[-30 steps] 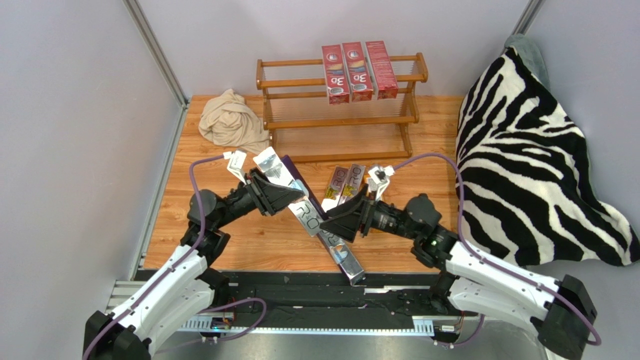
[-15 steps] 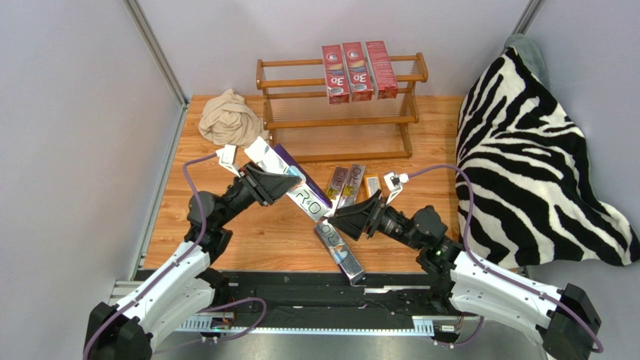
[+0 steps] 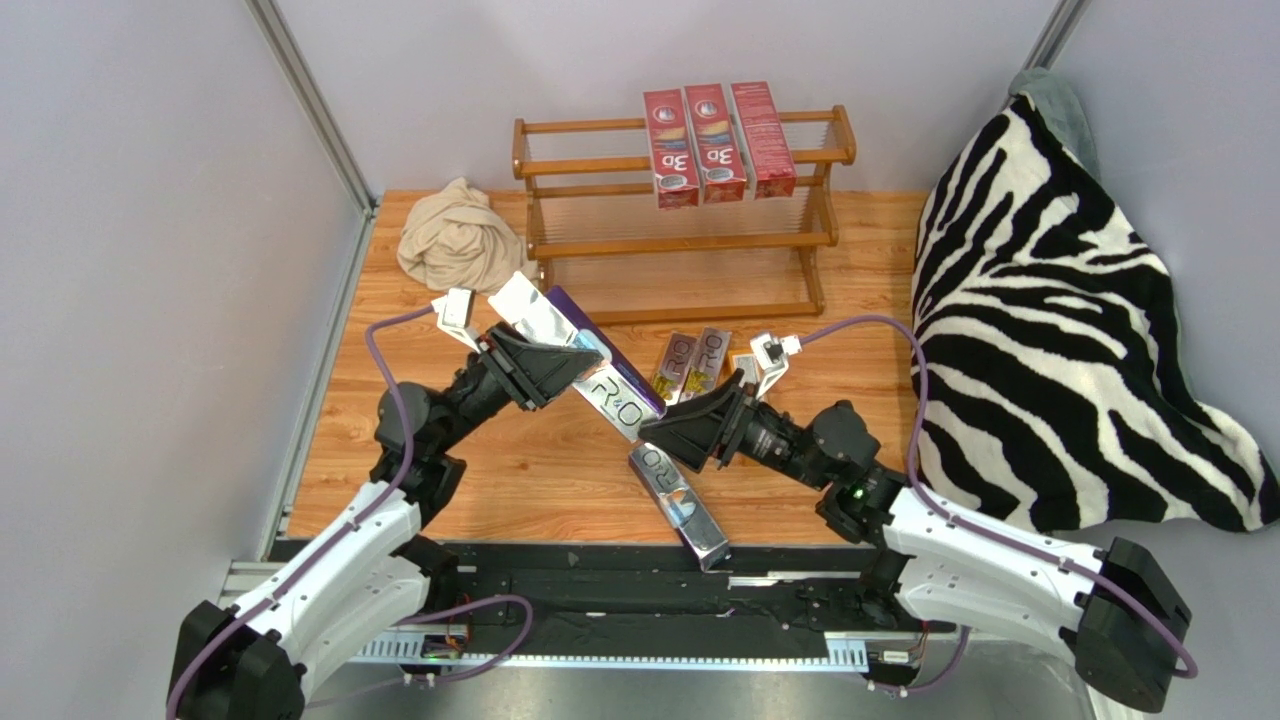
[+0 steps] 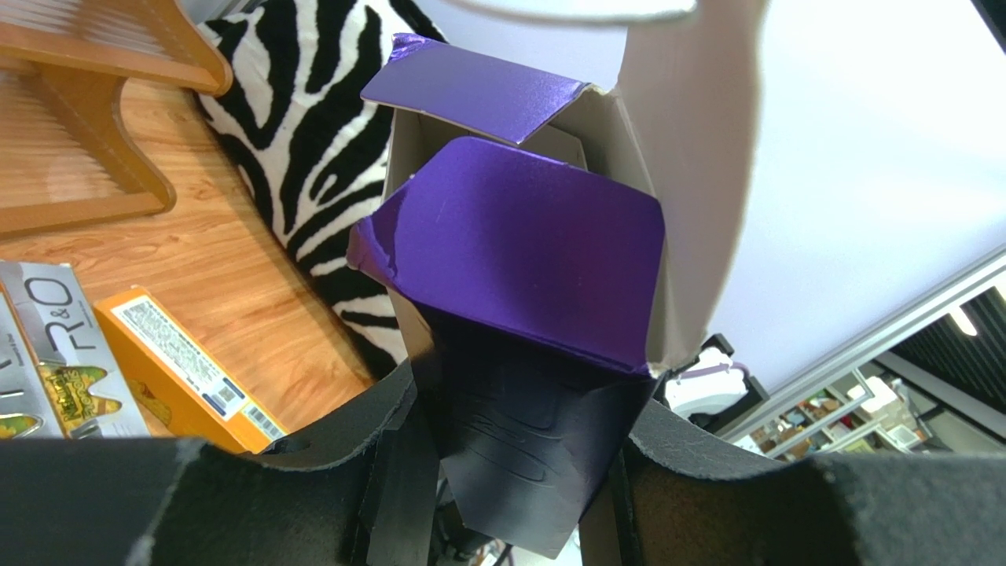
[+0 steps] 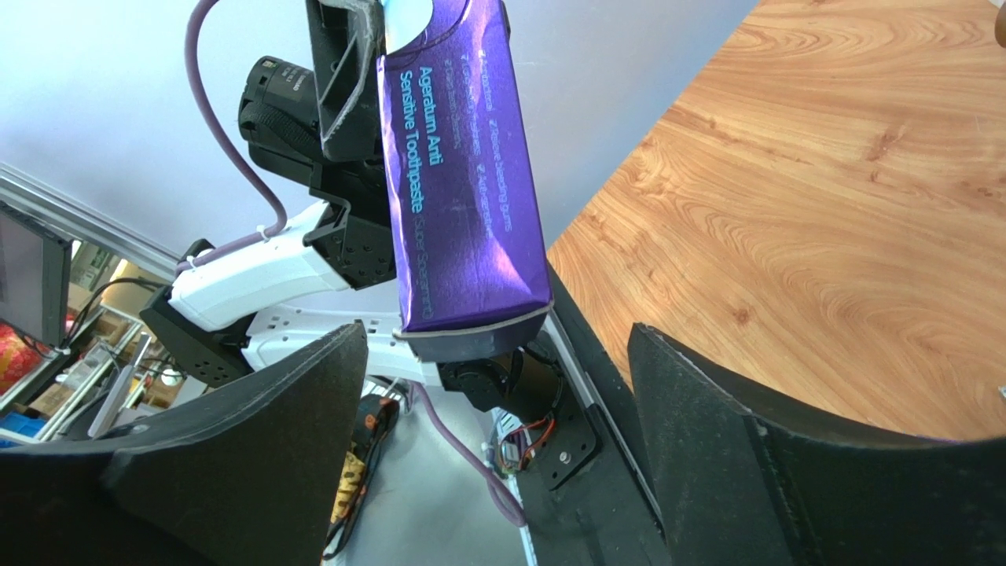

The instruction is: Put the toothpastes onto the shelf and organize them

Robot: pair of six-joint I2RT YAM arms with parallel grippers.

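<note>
**Left arm holds a box up, right arm waits with open fingers**

The left arm bends up from its base, then reaches forward and toward the middle of the wooden table (image 3: pixel 496 480). Its left gripper (image 3: pixel 564 365) is closed tight on a purple and silver box (image 3: pixel 616 393). The box is long and sits at a slant above the table. One end points to the back left and the other end points to the right arm. In the left wrist view, the flaps at the end of this box stand open.

The right arm is raised and reaches to the left, toward the middle. Its right gripper (image 3: pixel 676 432) has its fingers spread wide. In the right wrist view, the near end of the held box sits in front of the wide gap. I cannot tell if the fingers touch it.

Another silver box (image 3: pixel 684 510) lies flat on the table, near the arm bases. Two more silver boxes (image 3: pixel 688 365) lie side by side in front of the shelf (image 3: pixel 676 240). An orange box (image 4: pixel 177 360) lies just beside them. Three red boxes (image 3: pixel 706 143) sit side by side across the top of the shelf, toward its right side.

A beige cloth (image 3: pixel 463 240) sits left of the shelf. A striped blanket (image 3: pixel 1052 330) is on the right.
</note>
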